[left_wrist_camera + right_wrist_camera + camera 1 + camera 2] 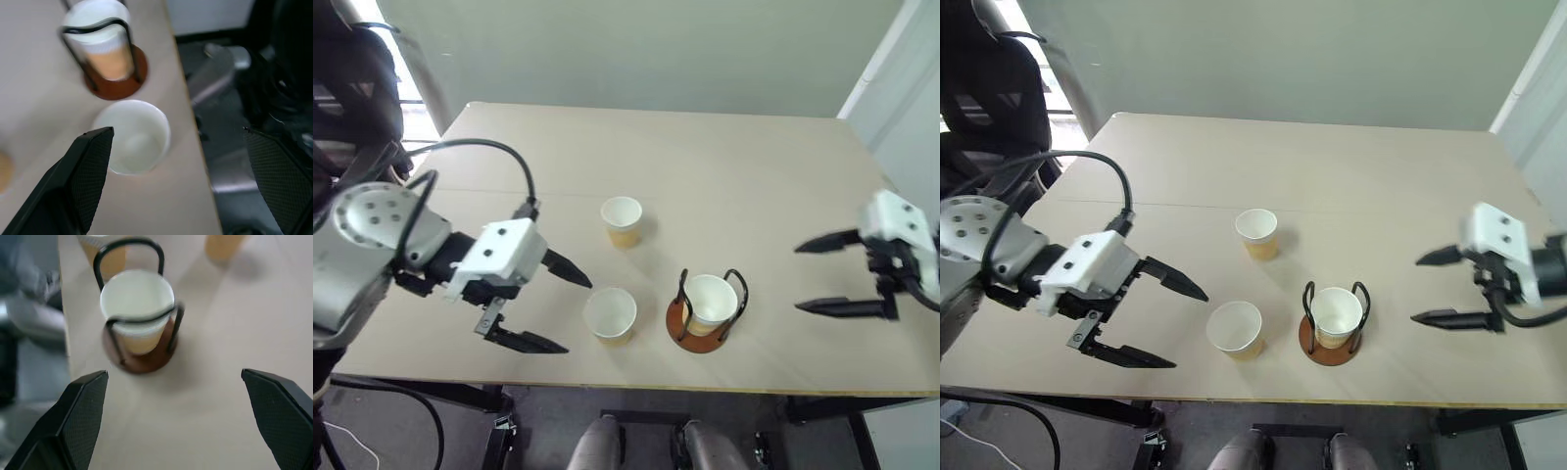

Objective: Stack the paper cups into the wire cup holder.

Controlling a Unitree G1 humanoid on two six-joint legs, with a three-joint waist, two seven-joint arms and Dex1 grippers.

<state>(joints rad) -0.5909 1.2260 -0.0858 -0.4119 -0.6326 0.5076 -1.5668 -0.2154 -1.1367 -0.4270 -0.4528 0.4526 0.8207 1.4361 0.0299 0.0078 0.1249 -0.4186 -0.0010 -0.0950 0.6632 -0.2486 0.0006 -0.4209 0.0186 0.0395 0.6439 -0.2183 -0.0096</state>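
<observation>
Paper cups, three small ones with white insides and tan-yellow walls, stand upright on the pale wooden table (754, 166). One cup (712, 303) sits inside the wire cup holder (683, 321), a round reddish-brown disc with two black wire loops standing up on either side of the cup. This holder is near the front edge of the table, a little right of the middle. A second cup (610, 314) stands just beside the holder on its left, not touching it. The third cup (622, 221) stands farther back on the table, apart from the other two. The left gripper (560, 307), white with two black pointed fingers, hangs above the table left of the second cup, with its fingers spread wide and nothing between them. The right gripper (813, 278) hangs well off to the right of the holder, near the table's right edge, and its two black fingers are also spread wide apart and hold nothing.
</observation>
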